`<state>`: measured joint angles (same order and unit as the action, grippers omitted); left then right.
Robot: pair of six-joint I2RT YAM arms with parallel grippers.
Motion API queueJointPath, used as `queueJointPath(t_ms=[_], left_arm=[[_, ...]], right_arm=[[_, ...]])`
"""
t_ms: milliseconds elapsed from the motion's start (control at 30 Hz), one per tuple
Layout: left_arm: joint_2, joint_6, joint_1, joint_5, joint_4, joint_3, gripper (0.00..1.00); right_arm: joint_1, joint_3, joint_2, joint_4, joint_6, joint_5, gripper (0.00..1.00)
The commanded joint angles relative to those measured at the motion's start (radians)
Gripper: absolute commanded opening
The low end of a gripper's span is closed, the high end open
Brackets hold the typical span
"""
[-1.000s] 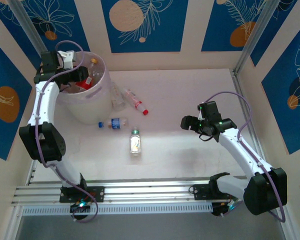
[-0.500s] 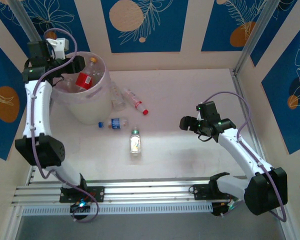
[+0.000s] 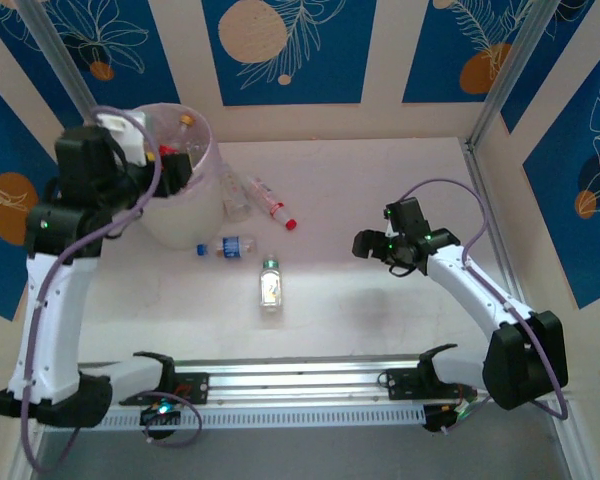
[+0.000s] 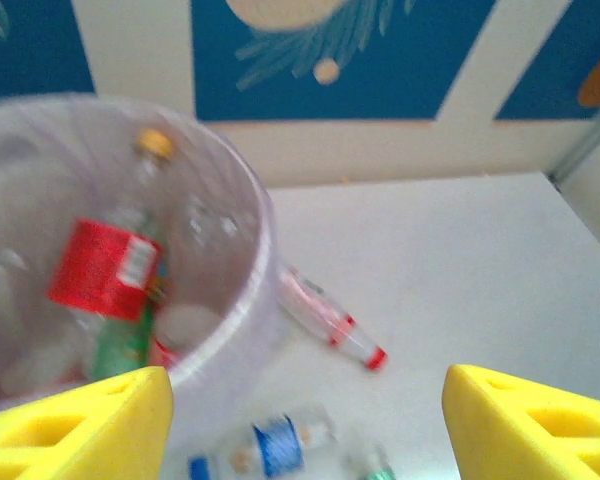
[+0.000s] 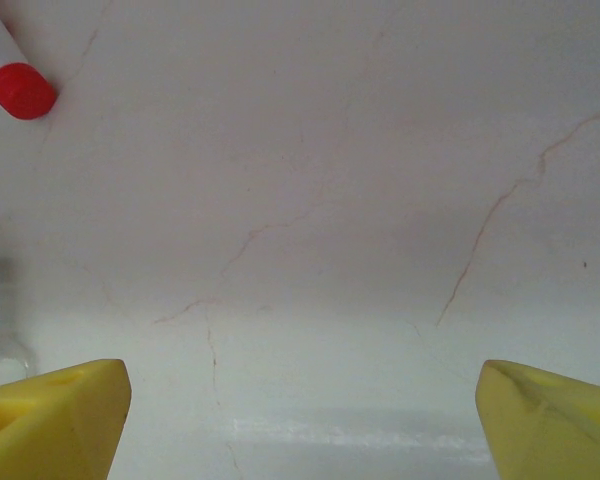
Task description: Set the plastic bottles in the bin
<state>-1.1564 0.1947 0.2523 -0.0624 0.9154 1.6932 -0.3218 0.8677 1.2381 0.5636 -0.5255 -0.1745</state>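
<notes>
Bottles (image 3: 270,203): four lay on the surface (image 3: 380,190), right of the bin (image 3: 175,225).
Green-capped bottle (image 3: 271,283): left of my right fingers (image 5: 50,415), axis near-far; right arm nearer.
Left fingers (image 4: 80,420): released, empty; right likewise.

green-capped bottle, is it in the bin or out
Out: the green-capped bottle lies on its side on the table, apart from the bin.
</notes>
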Motion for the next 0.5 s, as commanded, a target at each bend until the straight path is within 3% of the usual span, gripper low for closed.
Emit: queueJointPath(t_ms=[0, 233, 467], left_arm=[[0.021, 0.138, 0.124, 0.105, 0.066, -0.122, 0.71], [-0.026, 0.329, 0.394, 0.118, -0.028, -0.355, 0.74], [-0.175, 0.468, 0.478, 0.046, -0.257, -0.558, 0.74]], right_arm=[[-0.005, 0.038, 0.014, -0.011, 0.002, 0.024, 0.90], [-0.005, 0.047, 0.011, 0.002, 0.003, 0.013, 0.90], [-0.003, 0.023, -0.022, 0.017, -0.001, 0.000, 0.90]])
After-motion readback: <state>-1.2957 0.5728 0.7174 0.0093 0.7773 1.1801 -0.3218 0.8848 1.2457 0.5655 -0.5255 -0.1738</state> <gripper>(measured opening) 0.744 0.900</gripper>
